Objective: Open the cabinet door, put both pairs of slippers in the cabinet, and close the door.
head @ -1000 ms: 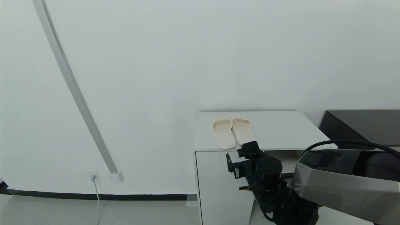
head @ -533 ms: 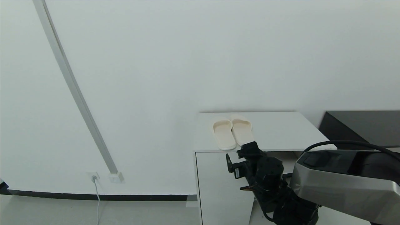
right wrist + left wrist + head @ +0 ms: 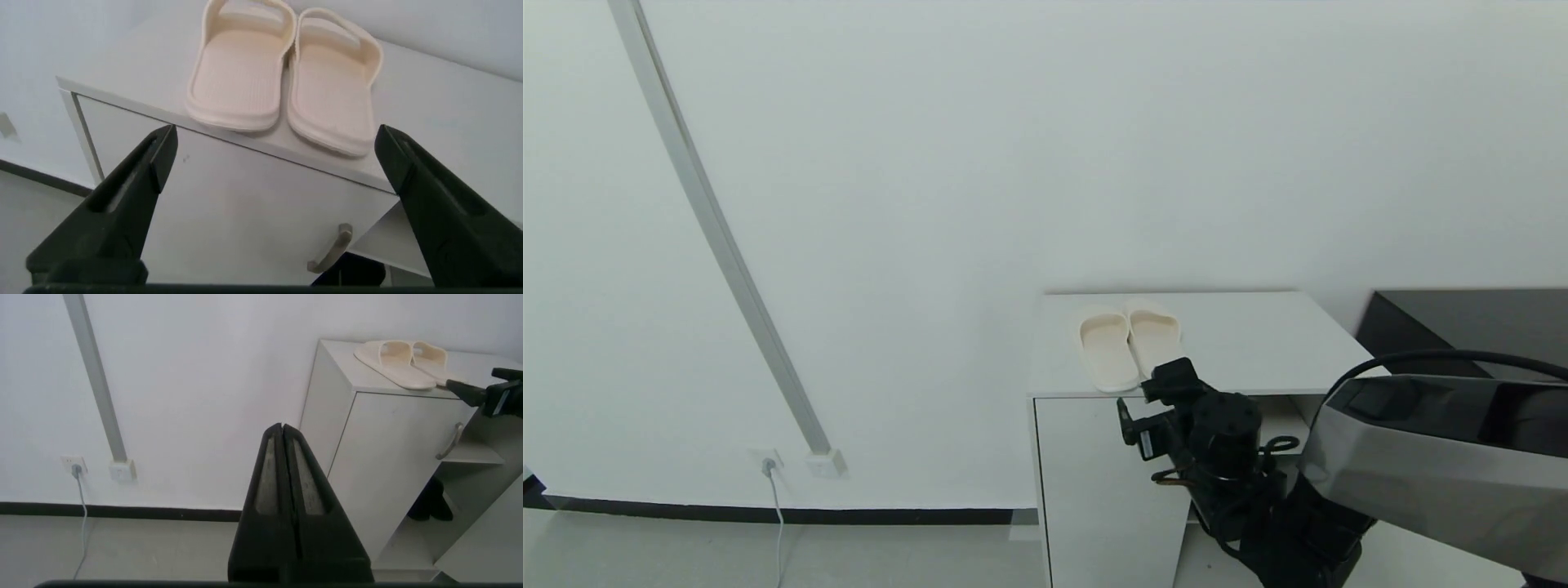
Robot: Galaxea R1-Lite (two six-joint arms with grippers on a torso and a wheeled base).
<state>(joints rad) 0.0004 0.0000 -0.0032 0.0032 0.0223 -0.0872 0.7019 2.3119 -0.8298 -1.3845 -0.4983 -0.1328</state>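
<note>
**Operator:** What could have gone wrong for me at that point?

**Helper:** Your cream slippers (image 3: 1129,347) lay side by side on top of the cabinet (image 3: 1094,482), with their heels right at the front edge. If you had come in too low, the fingers could have bumped the heels. That could have shoved the pair back or tipped one off the edge. If you had pinched just one slipper, the other would have been left up there. They looked soft too, so I think they could have bent and slid out.

**Operator:** And how were my arms?

**Helper:** Your left gripper (image 3: 283,433) hung out to the left, well apart from the cabinet. Its fingers were pressed flat together with nothing in them. Your right gripper (image 3: 1147,398) sat just in front of the heels, up by the top edge. Its fingers were spread wide and empty.
</note>
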